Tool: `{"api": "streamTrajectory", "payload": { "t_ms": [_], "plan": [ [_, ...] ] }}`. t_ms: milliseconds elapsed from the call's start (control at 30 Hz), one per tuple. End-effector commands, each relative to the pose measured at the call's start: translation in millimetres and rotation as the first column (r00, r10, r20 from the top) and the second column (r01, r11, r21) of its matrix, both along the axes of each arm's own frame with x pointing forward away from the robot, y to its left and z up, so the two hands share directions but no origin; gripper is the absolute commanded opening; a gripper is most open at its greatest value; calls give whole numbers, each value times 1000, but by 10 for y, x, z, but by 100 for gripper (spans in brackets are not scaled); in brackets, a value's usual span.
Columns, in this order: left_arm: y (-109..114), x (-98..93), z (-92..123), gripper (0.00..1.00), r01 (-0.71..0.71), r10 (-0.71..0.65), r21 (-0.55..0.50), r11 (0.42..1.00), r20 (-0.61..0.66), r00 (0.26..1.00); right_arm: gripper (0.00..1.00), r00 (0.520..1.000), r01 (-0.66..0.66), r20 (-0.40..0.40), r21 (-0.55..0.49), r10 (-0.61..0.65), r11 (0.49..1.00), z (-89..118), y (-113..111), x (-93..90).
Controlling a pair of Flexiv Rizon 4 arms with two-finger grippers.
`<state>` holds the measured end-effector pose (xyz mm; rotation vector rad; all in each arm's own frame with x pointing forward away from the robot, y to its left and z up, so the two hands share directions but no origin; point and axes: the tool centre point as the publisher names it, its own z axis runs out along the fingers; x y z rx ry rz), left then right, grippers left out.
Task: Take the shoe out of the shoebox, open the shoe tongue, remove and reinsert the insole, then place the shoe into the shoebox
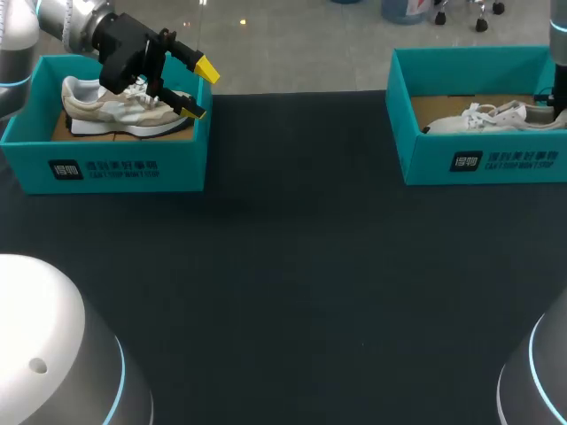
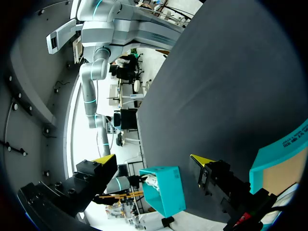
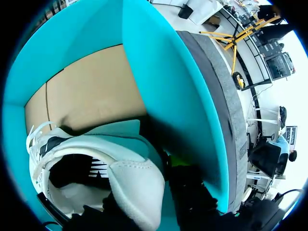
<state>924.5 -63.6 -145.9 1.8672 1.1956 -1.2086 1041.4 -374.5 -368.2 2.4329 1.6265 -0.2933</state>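
The left gripper [image 1: 199, 90] hangs wide open and empty over the right end of the left shoebox [image 1: 106, 168], above the toe of the beige shoe [image 1: 124, 111] lying inside. The right gripper [image 1: 559, 99] is down in the right shoebox [image 1: 478, 159] by the white shoe [image 1: 496, 115]'s heel, with the box walls close around it. It grips the shoe. A wide stretch of dark table [image 1: 301, 266] separates the boxes, which both sit at its far edge.

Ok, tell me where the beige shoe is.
Head view, far left: the beige shoe sits in the left teal shoebox, with the left claw over it.
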Motion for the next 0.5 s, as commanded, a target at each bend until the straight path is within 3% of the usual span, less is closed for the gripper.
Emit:
{"api": "streamTrajectory", "payload": {
  "t_ms": [33, 67, 133, 167, 200, 233, 500],
  "plan": [
    [5, 0, 5, 100, 2, -2, 4, 1000, 2, 1000, 0, 1000, 11, -11, 4, -11, 1000, -39, 19, 27],
    [5, 0, 5, 100, 2, -2, 4, 1000, 2, 1000, 0, 1000, 13, -11, 5, -13, 1000, -39, 19, 27],
    [5, 0, 5, 100, 2, -2, 4, 1000, 2, 1000, 35, 1000, 17, -10, 6, -17, 1000, -30, 20, 29],
    [5, 0, 5, 100, 2, -2, 4, 1000, 2, 1000, 48, 1000, 19, -8, 6, -19, 1000, -7, 24, 29],
    [5, 0, 5, 100, 2, -2, 4, 1000, 2, 1000, 87, 1000, 20, -6, 6, -20, 1000, 18, 32, 25],
    [5, 0, 5, 100, 2, -2, 4, 1000, 2, 1000, 100, 1000, 20, 0, 8, -20, 1000, 48, 42, 20],
    [5, 0, 5, 100, 2, -2, 4, 1000, 2, 1000, 100, 999, -17, 47, 30, 15, 999, 361, 183, -56]
  ]
}}
